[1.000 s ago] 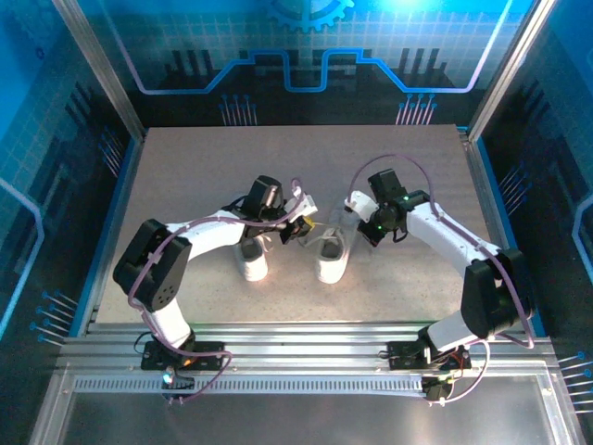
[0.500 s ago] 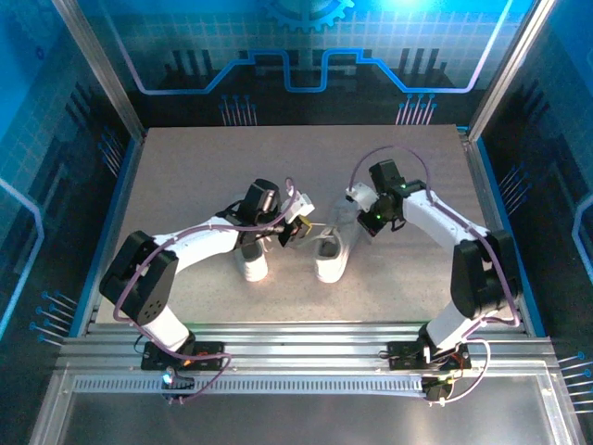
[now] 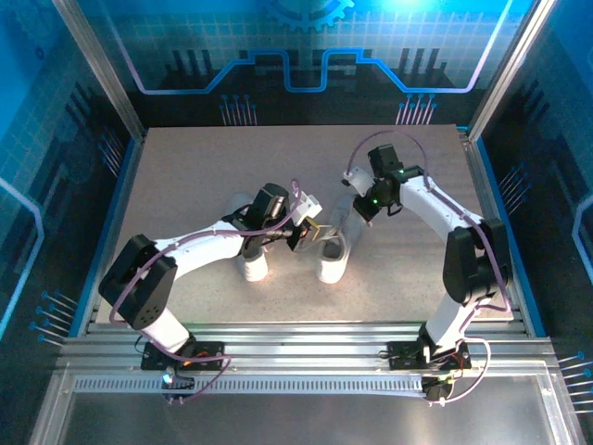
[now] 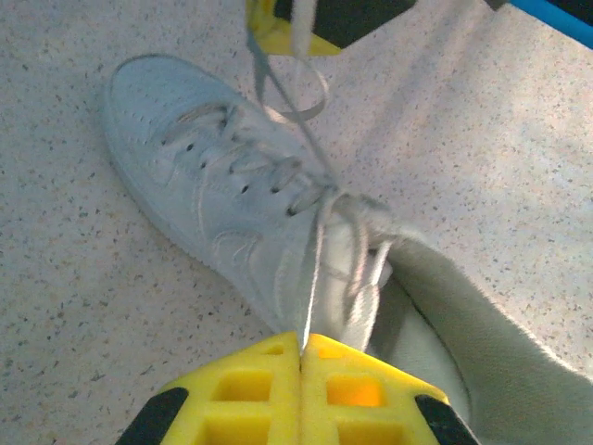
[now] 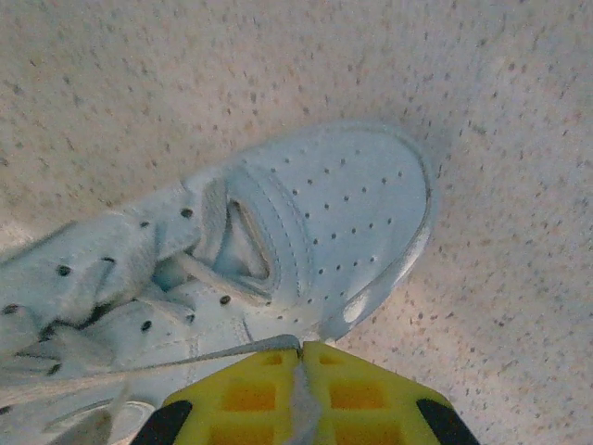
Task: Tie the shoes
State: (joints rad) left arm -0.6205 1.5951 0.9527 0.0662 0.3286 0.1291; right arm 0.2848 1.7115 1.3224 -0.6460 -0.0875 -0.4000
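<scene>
Top external view, from left to right: the left sneaker (image 3: 252, 267) stands on the speckled table (image 3: 185, 167), partly under the left forearm, with nothing gripping it. Just beside it stands the right sneaker (image 3: 331, 260), toe pointing away from the arm bases, and both arms meet over this one.

On the left wrist camera, the left gripper (image 4: 302, 345) has its yellow fingers pressed together on a lace strand (image 4: 315, 269), which runs taut up to the crossing above the eyelets. On the right wrist camera, the right gripper (image 5: 301, 350) is likewise clamped tight, pinching the other lace strand (image 5: 185, 360), which leads away toward the shoe's throat beside the perforated toe.

The shoe is probably light and will slide or tip if either strand is pulled hard. The upper looks fairly stiff, while the laces are thin, limp and likely to slip. The laces seem best gripped close to the knot, with the two pulls balanced against each other.

No container stands on the table. The sneakers are the only hollow things, and the right one looks empty, while the left arm hides the left one's opening too much to tell what is inside.
</scene>
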